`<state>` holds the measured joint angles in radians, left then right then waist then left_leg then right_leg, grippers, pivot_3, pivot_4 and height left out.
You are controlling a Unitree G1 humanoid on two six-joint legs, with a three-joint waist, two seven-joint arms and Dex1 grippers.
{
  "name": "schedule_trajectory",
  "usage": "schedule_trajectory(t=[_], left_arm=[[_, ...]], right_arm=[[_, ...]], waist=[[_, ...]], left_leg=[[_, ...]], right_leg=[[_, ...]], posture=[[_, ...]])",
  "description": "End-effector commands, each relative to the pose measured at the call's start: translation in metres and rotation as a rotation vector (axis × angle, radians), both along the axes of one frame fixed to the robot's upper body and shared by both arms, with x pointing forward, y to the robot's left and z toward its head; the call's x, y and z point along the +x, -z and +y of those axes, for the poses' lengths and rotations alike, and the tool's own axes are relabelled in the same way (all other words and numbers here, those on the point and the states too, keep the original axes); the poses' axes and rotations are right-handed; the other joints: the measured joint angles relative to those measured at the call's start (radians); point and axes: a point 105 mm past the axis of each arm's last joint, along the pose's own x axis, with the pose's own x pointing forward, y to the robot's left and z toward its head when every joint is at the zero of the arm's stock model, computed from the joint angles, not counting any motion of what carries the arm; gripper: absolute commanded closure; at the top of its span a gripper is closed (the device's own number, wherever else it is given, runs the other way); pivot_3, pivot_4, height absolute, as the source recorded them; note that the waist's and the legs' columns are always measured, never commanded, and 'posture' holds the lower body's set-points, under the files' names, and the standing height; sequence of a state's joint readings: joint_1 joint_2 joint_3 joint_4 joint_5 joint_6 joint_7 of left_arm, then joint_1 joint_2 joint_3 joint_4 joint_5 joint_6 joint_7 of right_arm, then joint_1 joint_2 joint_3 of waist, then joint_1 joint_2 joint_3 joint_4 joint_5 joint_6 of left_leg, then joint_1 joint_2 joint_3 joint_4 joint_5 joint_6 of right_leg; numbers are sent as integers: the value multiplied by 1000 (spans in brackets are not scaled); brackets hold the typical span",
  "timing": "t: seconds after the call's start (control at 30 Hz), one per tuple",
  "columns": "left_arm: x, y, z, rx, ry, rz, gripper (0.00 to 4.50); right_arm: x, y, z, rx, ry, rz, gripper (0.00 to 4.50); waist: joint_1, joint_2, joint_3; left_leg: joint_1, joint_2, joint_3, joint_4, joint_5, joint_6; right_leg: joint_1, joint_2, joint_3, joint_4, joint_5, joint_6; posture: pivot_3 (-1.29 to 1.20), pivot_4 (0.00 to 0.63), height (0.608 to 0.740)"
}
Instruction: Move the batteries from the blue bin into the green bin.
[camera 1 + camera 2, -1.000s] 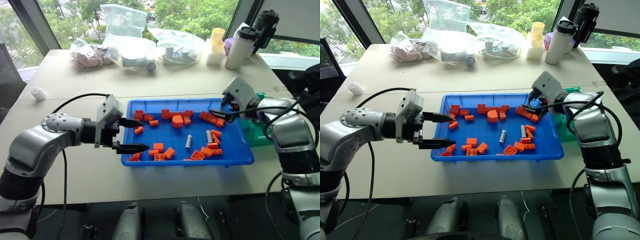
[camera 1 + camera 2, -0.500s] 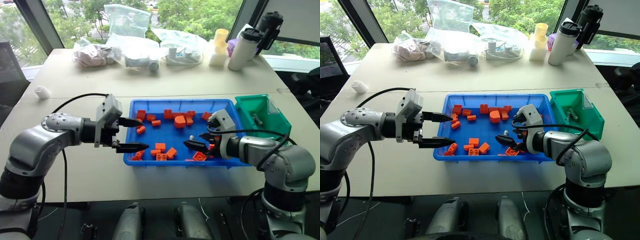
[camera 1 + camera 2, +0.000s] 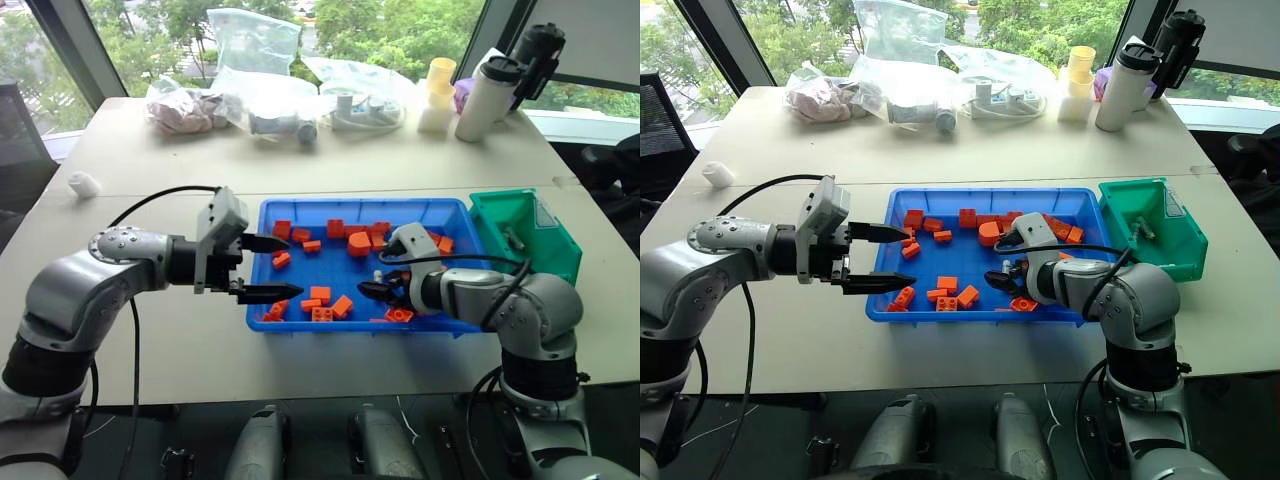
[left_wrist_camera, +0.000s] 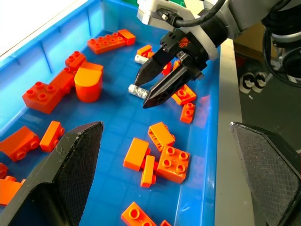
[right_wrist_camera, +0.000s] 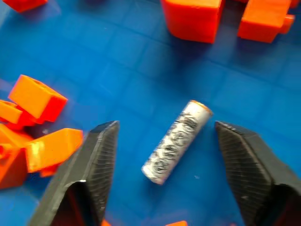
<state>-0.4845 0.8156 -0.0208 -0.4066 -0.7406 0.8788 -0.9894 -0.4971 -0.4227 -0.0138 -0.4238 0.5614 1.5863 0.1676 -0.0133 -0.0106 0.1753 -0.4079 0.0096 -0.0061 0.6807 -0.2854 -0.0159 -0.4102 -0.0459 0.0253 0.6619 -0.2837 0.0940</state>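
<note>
One battery (image 5: pixel 177 140) lies untouched between the right claw (image 5: pixel 164 150) fingers, parted; left claw (image 3: pixel 268 268) gapes empty.

Plastics, metal and textured black pads

The blue bin (image 3: pixel 300 318) and green bin (image 3: pixel 560 250) look like smooth, slightly glossy plastic; the orange bricks (image 4: pixel 171 163) are shiny moulded plastic. A battery (image 5: pixel 178 140) has a bright metallic, printed skin. The gripper fingers (image 5: pixel 96 155) are matt black with a fine rough grid. The table (image 3: pixel 420 160) is matt.
</note>
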Motion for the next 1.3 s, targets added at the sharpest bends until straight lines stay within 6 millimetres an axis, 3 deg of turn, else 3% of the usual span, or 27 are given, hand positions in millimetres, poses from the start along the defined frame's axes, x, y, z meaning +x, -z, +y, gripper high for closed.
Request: schedule_trajectory(t=[0.03, 0.1, 0.2, 0.3, 0.4, 0.5, 0.6, 0.73, 0.87, 1.03, 1.17, 1.3], left_arm=[[-2, -12, 0, -21, -4, -45, 0], [-2, -12, 0, -24, -9, -47, 0], [-2, -13, -1, -28, -7, -49, 0], [-3, -18, -5, -52, 17, -49, 0], [5, -22, -7, -75, 4, -73, 0], [14, -27, -9, -100, -11, -107, 0], [31, -37, -13, -129, -52, -196, 0], [27, -34, -21, -128, 42, -179, 0], [26, -32, -28, -134, 82, -177, 0], [24, -25, -31, -118, 103, -168, 0], [24, -21, -28, -110, 98, -156, 0], [25, -19, -24, -100, 89, -150, 0]], right_arm=[[-10, 18, -5, -84, -19, 75, 3375], [-10, 16, -4, -102, -43, 57, 4367], [-4, 4, -1, -72, -45, -1, 4478], [15, -50, 2, 50, -30, -194, 4478], [37, -117, -34, 120, 54, -443, 4478], [43, -136, -71, 41, 140, -524, 4478], [42, -142, -113, -101, 234, -551, 4478], [35, -126, -163, -264, 407, -514, 4478], [27, -108, -182, -250, 513, -449, 4478], [24, -95, -185, -186, 567, -401, 4478], [22, -91, -190, -184, 579, -393, 2582], [21, -104, -198, -273, 569, -437, 722]], waist=[[-1, 0, 0], [-2, -1, 0], [-2, -1, 0], [-4, 1, 1], [1, 3, 2], [10, 2, 1], [17, 1, 1], [9, 2, 1], [-4, 2, 1], [-3, 2, 1], [0, 2, 1], [2, 3, 1]], left_leg=[[0, 0, 0, 0, 0, 0], [1, 0, 0, 0, 0, 0], [1, 1, 0, 0, 0, 0], [0, 1, 0, 0, 0, 0], [-1, 1, 1, 0, 0, 0], [-1, -1, 0, 0, 0, 0], [-1, -1, 0, -1, -1, 2], [-1, -1, 2, -1, -1, 2], [-1, 0, 2, -1, -1, 2], [0, 1, 2, -1, -1, 2], [-1, 1, 2, -1, -1, 2], [-1, 0, 2, -1, -1, 2]], right_leg=[[0, 0, 0, 0, 0, 0], [0, 0, 0, 0, 0, 0], [0, 1, 0, 0, 0, 0], [0, 1, 0, 0, 0, 0], [-3, 1, 0, 1, 0, 0], [-1, 0, 0, -1, 0, 0], [1, 0, -1, -5, 0, 0], [1, -1, 1, -6, 0, 0], [0, -1, 1, -5, 0, 1], [0, 1, 1, -3, 0, 1], [0, 1, 1, -3, 0, 0], [0, 0, 1, -3, 0, 0]], posture=[[0, 150, 740], [0, 150, 740], [0, 150, 740], [0, 150, 740], [0, 150, 740], [0, 150, 740], [0, 150, 740], [0, 150, 740], [0, 150, 740], [0, 150, 740], [0, 150, 740], [0, 150, 740]])
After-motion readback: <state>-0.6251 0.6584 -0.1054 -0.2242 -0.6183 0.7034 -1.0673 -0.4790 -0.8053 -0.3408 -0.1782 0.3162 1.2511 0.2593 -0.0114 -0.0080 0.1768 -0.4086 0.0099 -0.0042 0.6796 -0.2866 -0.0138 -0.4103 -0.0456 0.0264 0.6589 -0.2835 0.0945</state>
